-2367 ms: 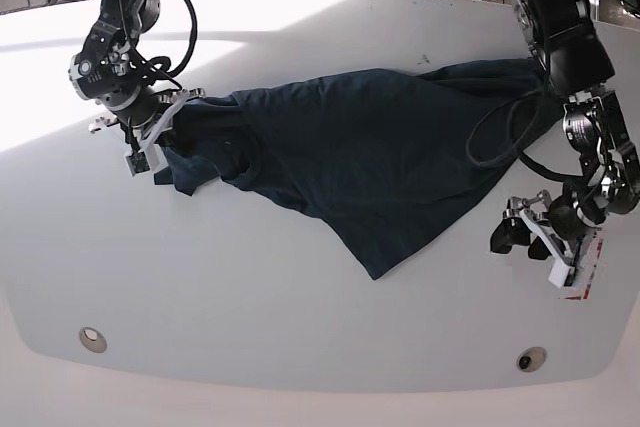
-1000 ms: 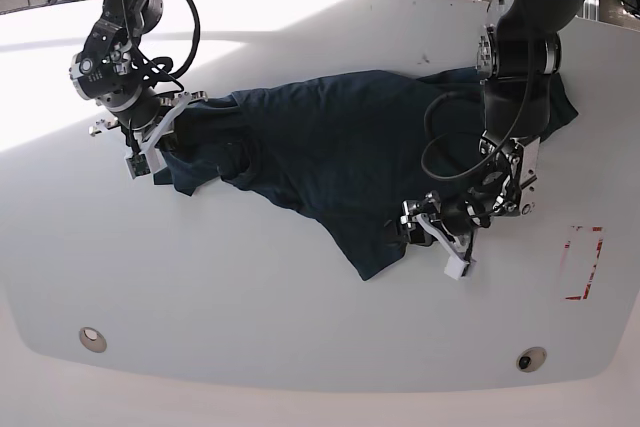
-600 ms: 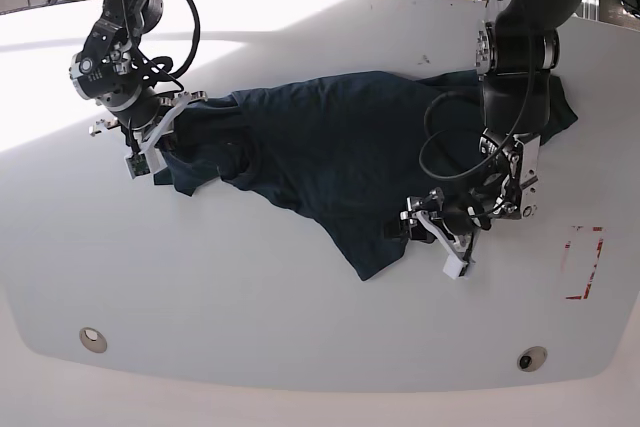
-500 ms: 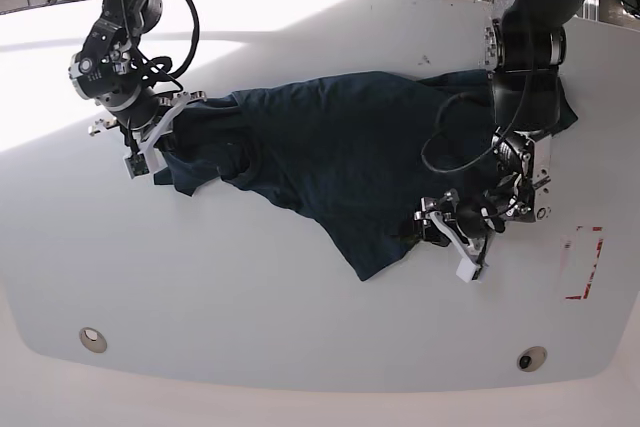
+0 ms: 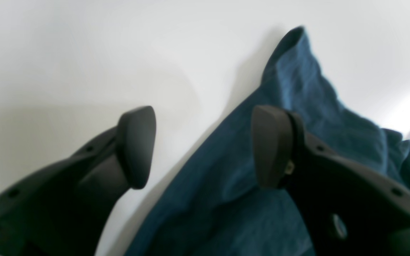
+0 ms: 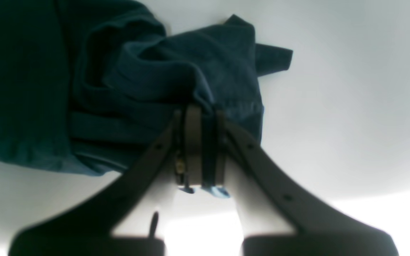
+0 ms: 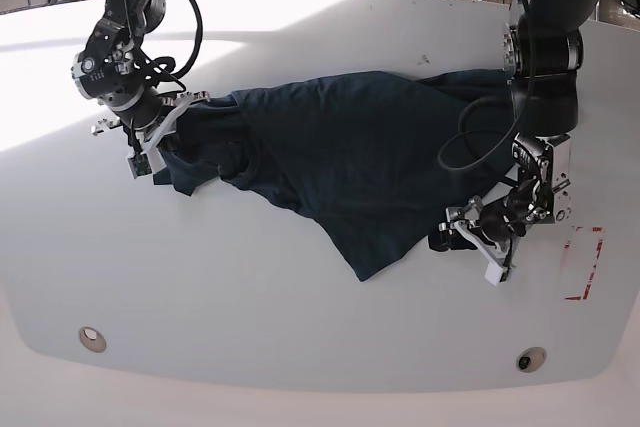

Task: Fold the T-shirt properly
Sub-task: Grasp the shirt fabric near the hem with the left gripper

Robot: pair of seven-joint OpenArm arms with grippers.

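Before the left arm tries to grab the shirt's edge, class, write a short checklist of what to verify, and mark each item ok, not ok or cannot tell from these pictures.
1. Right gripper shut on the T-shirt: ok, cloth is pinched between its fingers.
2. Left gripper open: ok, a wide gap shows between the fingers.
3. Cloth inside the left gripper's gap: ok in the wrist view, where the shirt's edge runs between the fingers; whether they are low enough to catch it, cannot tell.
4. Shirt lying flat: not ok, it is bunched and creased near the right gripper.
5. Table beside the shirt's lower point bare: ok.
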